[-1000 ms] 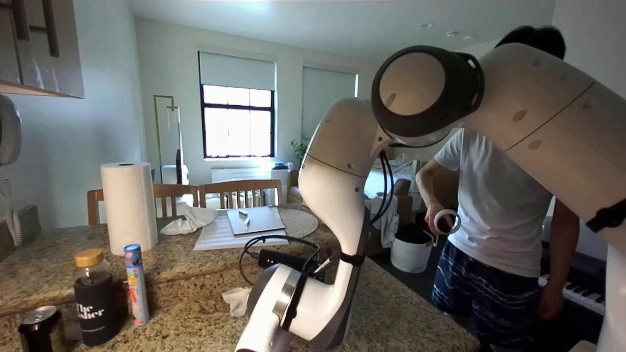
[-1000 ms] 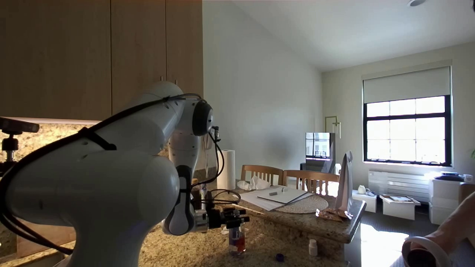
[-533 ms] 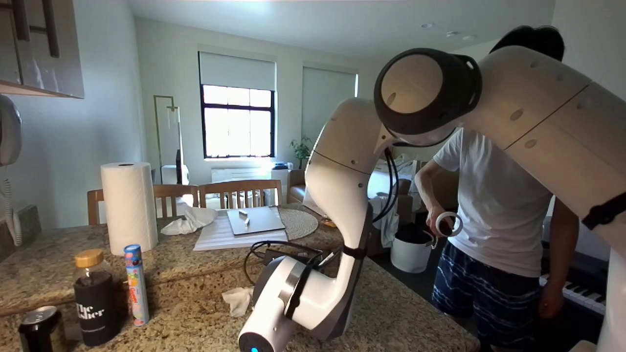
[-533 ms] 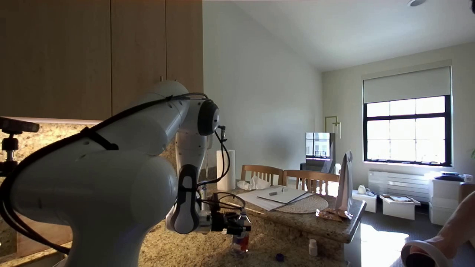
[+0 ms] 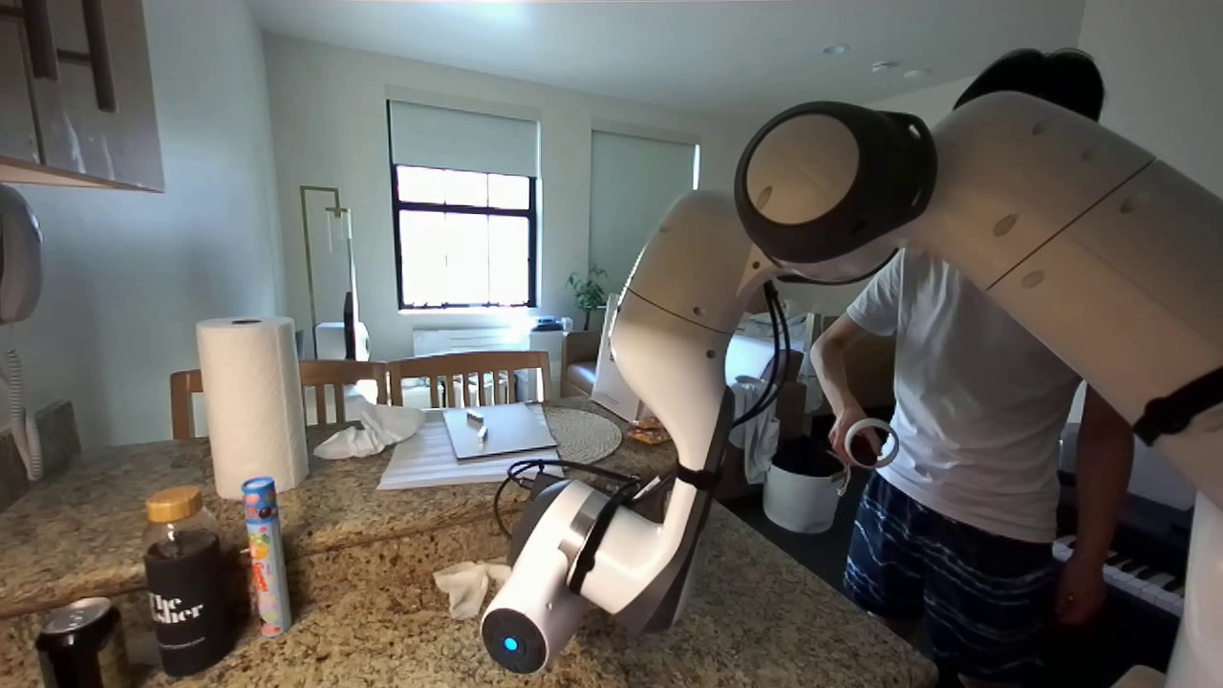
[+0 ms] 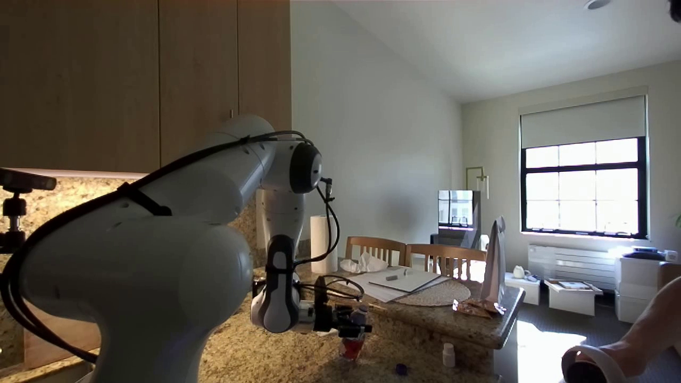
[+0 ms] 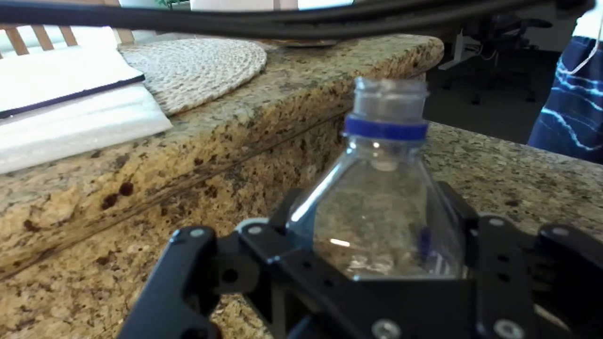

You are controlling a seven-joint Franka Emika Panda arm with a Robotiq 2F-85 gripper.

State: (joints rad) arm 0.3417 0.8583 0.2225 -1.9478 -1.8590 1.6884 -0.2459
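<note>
Gripping the clear bottle (image 7: 384, 181) from both sides, your gripper (image 7: 374, 214) has the uncapped neck (image 7: 390, 101) standing just above it; tilting sharply could spill any contents, and over-squeezing might buckle the thin-looking walls.

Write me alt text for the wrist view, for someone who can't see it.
A clear bottle, uncapped, with a blue ring around its neck, is gripped in the black tool. Upper left, a woven mat lies on a raised granite ledge; at upper right, partly in frame, is a person in patterned blue shorts. Dark cables cross the top.
</note>
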